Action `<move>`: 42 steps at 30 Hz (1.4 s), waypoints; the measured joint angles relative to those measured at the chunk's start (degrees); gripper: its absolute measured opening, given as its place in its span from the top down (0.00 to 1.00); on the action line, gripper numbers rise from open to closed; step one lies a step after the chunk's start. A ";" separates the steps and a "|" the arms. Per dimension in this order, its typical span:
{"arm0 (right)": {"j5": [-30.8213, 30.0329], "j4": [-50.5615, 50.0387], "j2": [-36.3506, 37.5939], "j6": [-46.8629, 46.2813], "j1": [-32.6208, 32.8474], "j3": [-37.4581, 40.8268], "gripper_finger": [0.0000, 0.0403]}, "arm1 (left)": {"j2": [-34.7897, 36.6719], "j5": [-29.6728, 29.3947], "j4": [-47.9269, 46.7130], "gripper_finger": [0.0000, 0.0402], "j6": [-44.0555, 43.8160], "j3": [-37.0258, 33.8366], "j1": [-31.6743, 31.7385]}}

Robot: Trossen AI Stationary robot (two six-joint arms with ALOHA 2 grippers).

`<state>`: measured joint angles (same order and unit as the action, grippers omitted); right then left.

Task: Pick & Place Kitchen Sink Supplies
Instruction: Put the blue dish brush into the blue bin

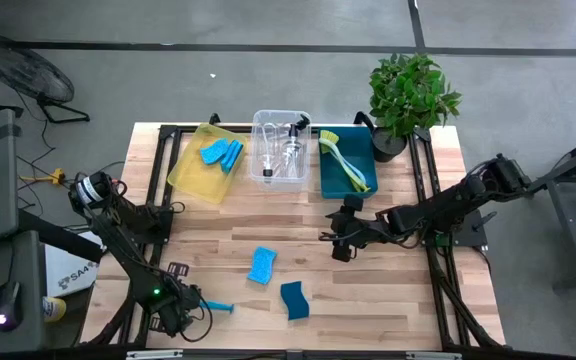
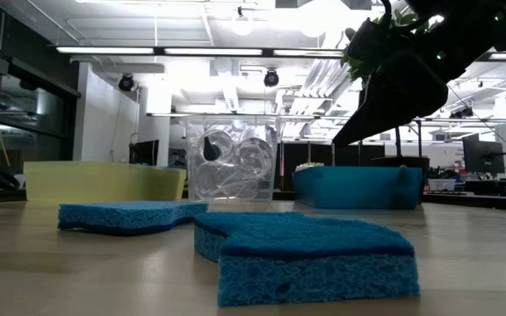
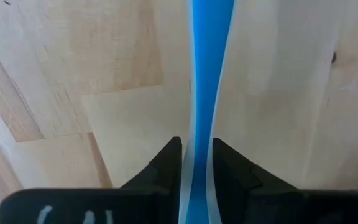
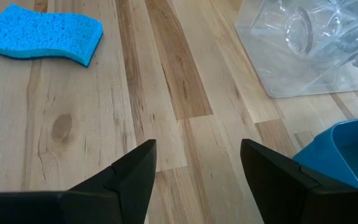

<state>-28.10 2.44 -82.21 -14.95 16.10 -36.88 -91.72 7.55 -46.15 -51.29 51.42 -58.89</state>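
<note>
A blue dish brush lies near the table's front left corner. Its long handle (image 1: 218, 306) rests flat on the wood, and its head is hidden under my left arm. My left gripper (image 1: 183, 308) stands over it, pointing down, shut on the handle (image 3: 199, 93). Two blue sponges (image 1: 262, 265) (image 1: 295, 299) lie flat on the table's middle; the low view shows them close up (image 2: 314, 254) (image 2: 130, 215). My right gripper (image 1: 340, 240) hangs open above the table right of centre, with nothing between its fingers (image 4: 197, 168). My left gripper pinches the blue brush's handle at its narrow stretch (image 3: 197, 163) between its two fingers, one on each long side. The fingers come from above, pointing down, and lie across the handle. The handle lies along the table top.
Three bins stand in a row at the back: a yellow one (image 1: 190, 170) with blue sponges, a clear one (image 1: 280, 178) with bottles, and a teal one (image 1: 336, 180) with a yellow-green brush. A potted plant (image 1: 408, 95) stands at the back right. Bare wood lies around the sponges.
</note>
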 joint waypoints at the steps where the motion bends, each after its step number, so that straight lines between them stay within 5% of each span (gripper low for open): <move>1: 0.00 0.00 0.00 0.01 0.00 0.00 0.44 | 0.00 -0.64 0.01 0.86 -0.04 0.00 0.00; 13: 0.75 0.97 0.00 -0.18 0.00 0.00 0.44 | -0.02 -21.15 -1.13 0.86 -3.19 0.79 0.04; 22: 9.91 6.02 0.00 1.39 0.02 0.00 0.44 | -0.02 -31.44 -10.03 0.86 -3.39 7.61 0.07; 37: 16.86 14.58 -0.23 6.59 0.04 0.00 0.44 | -0.02 -71.88 -9.06 0.87 -2.99 10.99 1.12; 42: 21.45 27.51 -3.37 11.20 0.46 0.01 0.44 | -0.02 -76.07 -6.43 0.87 -1.49 10.99 6.37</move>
<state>-6.64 29.94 -85.59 -3.75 16.56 -36.88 -91.74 -68.52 -52.59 -52.78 62.41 -52.52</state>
